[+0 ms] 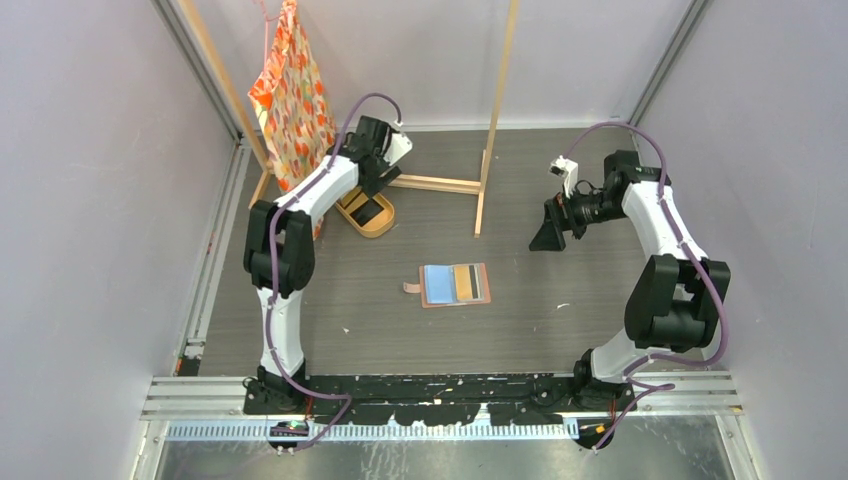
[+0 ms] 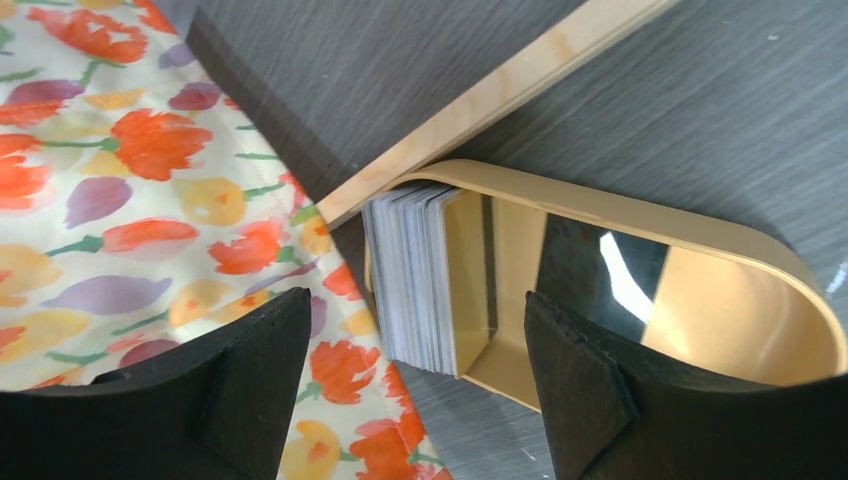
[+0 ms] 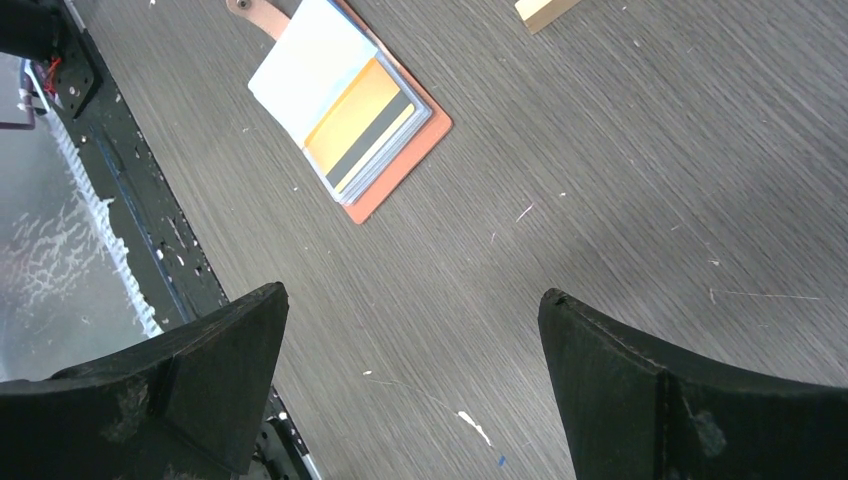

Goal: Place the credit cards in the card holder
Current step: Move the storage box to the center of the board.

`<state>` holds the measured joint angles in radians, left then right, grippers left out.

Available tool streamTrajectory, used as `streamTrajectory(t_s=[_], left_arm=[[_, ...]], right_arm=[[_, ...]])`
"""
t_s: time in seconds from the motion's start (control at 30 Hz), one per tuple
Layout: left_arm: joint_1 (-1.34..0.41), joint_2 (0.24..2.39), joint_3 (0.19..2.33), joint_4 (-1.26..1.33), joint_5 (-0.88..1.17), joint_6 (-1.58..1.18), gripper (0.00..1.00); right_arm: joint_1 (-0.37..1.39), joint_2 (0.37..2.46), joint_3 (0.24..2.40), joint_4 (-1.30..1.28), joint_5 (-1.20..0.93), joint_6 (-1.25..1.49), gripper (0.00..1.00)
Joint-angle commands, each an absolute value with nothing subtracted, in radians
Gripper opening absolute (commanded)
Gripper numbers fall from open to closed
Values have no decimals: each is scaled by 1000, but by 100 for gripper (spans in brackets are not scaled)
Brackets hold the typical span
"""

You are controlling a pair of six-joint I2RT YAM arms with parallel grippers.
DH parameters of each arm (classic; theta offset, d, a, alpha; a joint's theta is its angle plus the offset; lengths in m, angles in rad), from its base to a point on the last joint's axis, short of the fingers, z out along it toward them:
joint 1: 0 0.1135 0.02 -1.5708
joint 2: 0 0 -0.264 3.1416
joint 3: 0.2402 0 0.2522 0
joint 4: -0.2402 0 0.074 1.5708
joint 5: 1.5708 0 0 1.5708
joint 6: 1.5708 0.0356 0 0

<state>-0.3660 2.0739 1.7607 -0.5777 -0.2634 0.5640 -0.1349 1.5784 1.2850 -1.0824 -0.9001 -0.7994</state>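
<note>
The salmon-brown card holder [image 1: 455, 285] lies open on the table's middle, a blue-white card and a tan card with a grey stripe on its pockets; it also shows in the right wrist view [image 3: 400, 175]. A stack of credit cards [image 2: 415, 280] stands on edge at one end of the oval tan tray [image 2: 700, 235], which sits at the back left [image 1: 366, 214]. My left gripper [image 2: 415, 330] is open, above the stack, empty. My right gripper [image 3: 410, 330] is open and empty, held above the bare table at the right [image 1: 548, 237].
An orange floral cloth bag [image 1: 290, 95] hangs on a wooden frame [image 1: 495, 110] at the back left, right beside the tray; the cloth [image 2: 130, 190] and a frame slat [image 2: 500, 95] lie close to the stack. Walls enclose the table on three sides.
</note>
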Motion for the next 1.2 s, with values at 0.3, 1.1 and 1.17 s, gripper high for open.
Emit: streamTrajectory(t_s=[0.3, 1.1, 1.17], left_arm=[[-348, 2098, 1692, -395, -365, 611, 67], [-347, 2152, 1694, -379, -415, 608, 60], [-347, 2155, 1696, -380, -422, 609, 60]], right_arm=[[-140, 1593, 1290, -1109, -940, -839, 100], [-139, 1600, 1289, -1117, -948, -844, 100], [-139, 1601, 1290, -1118, -948, -844, 100]])
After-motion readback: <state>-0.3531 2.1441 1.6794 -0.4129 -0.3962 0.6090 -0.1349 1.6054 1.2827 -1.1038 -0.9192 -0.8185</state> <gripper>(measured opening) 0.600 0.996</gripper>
